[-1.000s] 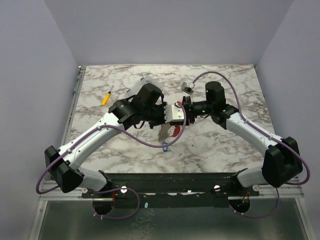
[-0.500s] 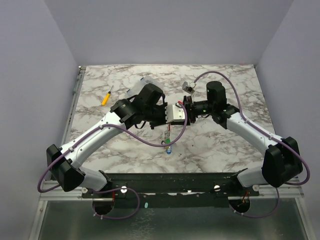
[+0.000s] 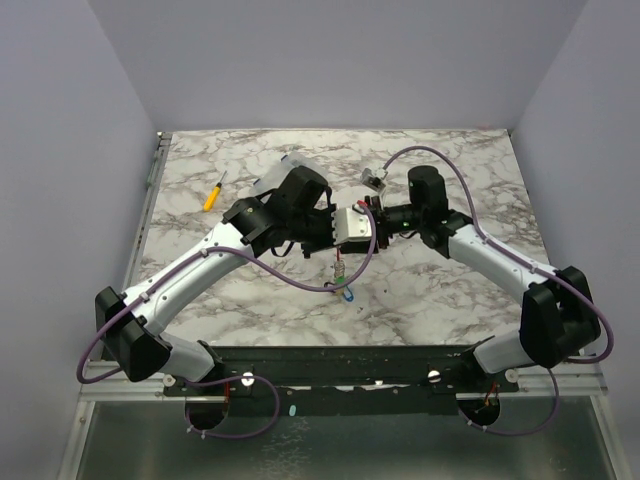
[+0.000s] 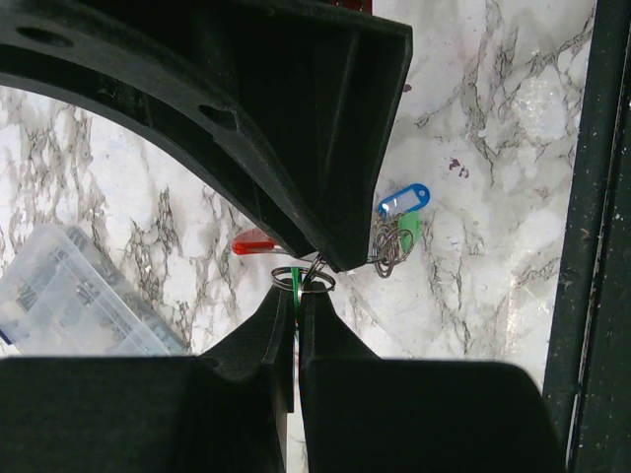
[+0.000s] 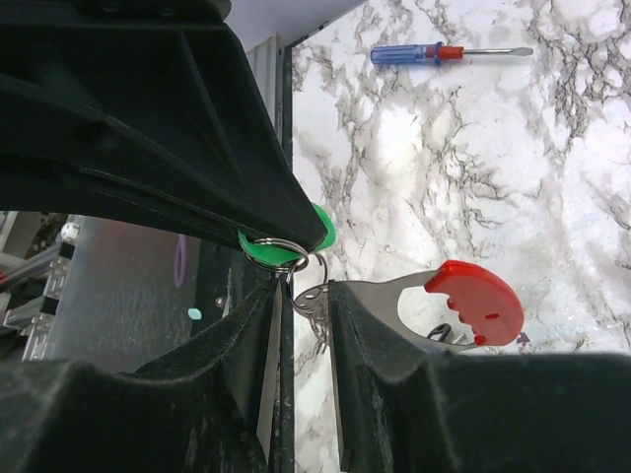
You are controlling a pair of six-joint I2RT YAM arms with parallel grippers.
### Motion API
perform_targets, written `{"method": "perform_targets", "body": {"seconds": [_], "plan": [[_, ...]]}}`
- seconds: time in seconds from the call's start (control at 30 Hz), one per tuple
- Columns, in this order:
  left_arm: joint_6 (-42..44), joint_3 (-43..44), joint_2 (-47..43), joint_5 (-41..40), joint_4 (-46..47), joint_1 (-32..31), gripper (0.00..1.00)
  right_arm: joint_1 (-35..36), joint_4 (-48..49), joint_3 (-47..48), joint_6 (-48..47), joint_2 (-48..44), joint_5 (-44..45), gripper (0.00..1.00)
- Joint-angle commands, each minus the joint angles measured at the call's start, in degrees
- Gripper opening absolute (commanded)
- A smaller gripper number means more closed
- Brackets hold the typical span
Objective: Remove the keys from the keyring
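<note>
My two grippers meet tip to tip above the table's middle. My left gripper [image 3: 338, 238] [image 4: 297, 296] is shut on the green tag [image 5: 286, 242] of one of the keys, with a thin silvery ring [image 4: 302, 281] at its fingertips. My right gripper [image 3: 354, 236] [image 5: 304, 288] is partly open around the keyring's small ring [image 5: 312, 296]. The red fob [image 5: 475, 301] [image 4: 253, 243] sticks out beside its finger. The other keys [image 3: 342, 270] hang below, with a blue tag [image 4: 404, 200] [image 3: 348, 292] and another green tag [image 4: 410, 229].
A clear plastic box [image 3: 285, 165] [image 4: 79, 296] lies behind the left arm. A yellow-handled screwdriver [image 3: 212, 193] lies at the far left. A red-and-blue screwdriver [image 5: 424, 53] lies on the marble. The black rail [image 4: 601, 236] marks the near edge.
The hanging bunch swung: the red fob showed broadly below the grippers, and now the keys hang straight with the blue tag lowest. Both grippers stayed together, shifting slightly.
</note>
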Motion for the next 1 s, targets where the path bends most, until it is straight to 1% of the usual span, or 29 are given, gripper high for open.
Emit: {"method": "perform_targets", "body": {"seconds": [0.0,0.03,0.1,0.23,0.27,0.5,0.97], "plan": [[-1.0,1.7,0.3,1.7,2.0,-0.3,0.0,0.6,2.5,-0.8,0.9,0.5,-1.8,0.32],[-1.3,1.7,0.3,1.8,2.1,-0.3,0.0,0.6,2.9,-0.9,1.2,0.5,-2.2,0.31],[-1.5,1.6,0.4,1.8,2.3,-0.3,0.0,0.7,3.7,-1.1,1.6,0.4,-2.5,0.25],[-1.9,1.3,0.6,1.3,2.2,-0.1,0.0,0.7,4.5,-1.4,2.0,0.0,-2.9,0.05],[-2.2,1.2,0.7,1.3,2.3,0.3,0.0,0.7,4.5,-1.5,1.9,-0.2,-3.0,0.01],[-3.4,-0.4,0.2,4.6,1.8,4.4,0.0,0.6,6.7,-2.7,2.9,-2.1,-2.3,0.0],[2.7,-5.2,-0.4,8.6,-0.3,5.3,0.0,0.5,12.4,-3.8,6.4,-2.8,-2.2,0.01]]}}
